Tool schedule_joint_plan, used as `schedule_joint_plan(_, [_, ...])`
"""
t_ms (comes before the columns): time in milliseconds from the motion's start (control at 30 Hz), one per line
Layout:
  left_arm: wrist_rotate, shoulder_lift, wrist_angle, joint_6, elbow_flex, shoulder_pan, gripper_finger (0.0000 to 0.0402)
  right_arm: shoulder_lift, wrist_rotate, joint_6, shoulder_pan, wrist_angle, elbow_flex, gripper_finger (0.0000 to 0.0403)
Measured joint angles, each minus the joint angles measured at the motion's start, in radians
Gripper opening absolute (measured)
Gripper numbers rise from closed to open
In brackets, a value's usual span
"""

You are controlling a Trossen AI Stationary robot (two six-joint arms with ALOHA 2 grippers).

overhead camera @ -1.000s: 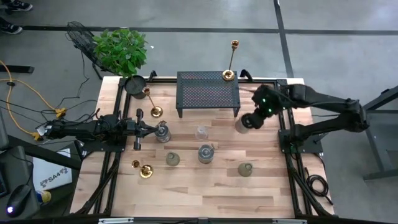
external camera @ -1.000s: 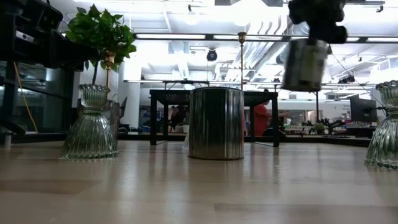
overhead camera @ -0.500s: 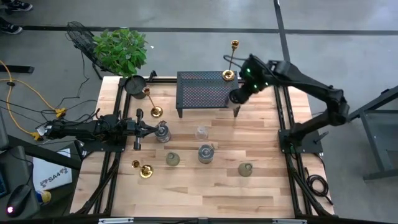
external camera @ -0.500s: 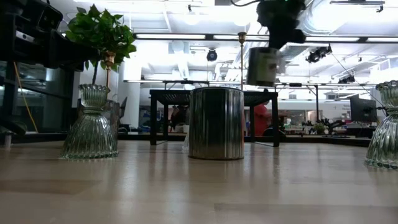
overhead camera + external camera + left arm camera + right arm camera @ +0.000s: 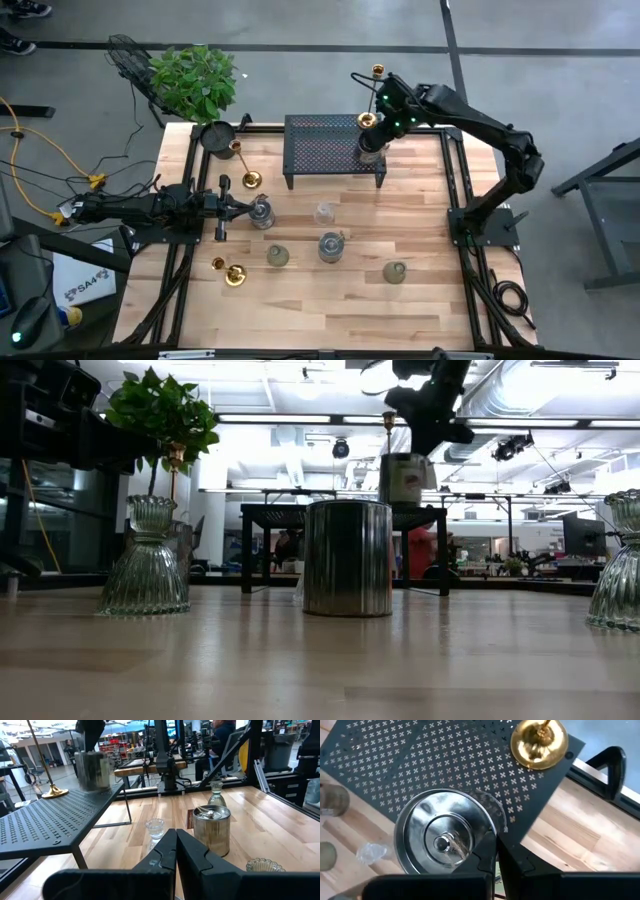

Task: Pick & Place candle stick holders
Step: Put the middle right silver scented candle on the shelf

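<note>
My right gripper [image 5: 495,852], jaws closed on the rim of a silvery cup [image 5: 445,840], carries it above the black mesh rack [image 5: 330,145] near its right edge, beside a gold candlestick [image 5: 368,120]. Next, I judge: lower and release. Left gripper [image 5: 175,851] waits shut, empty.

Black mesh rack [image 5: 334,148] at the far edge of a wooden table [image 5: 320,305]; leafy potted plant [image 5: 195,82] beside its corner.
</note>
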Motion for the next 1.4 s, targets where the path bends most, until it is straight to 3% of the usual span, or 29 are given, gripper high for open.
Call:
schedule_joint_plan(800, [0.0,0.0,0.0,0.0,0.0,0.0,0.0,0.014,0.082,0.01,-0.034,0.038,0.0,0.0003])
schedule_joint_plan(1400, [0.0,0.0,0.0,0.0,0.0,0.0,0.0,0.014,0.082,-0.006,-0.033,0.06,0.0,0.002])
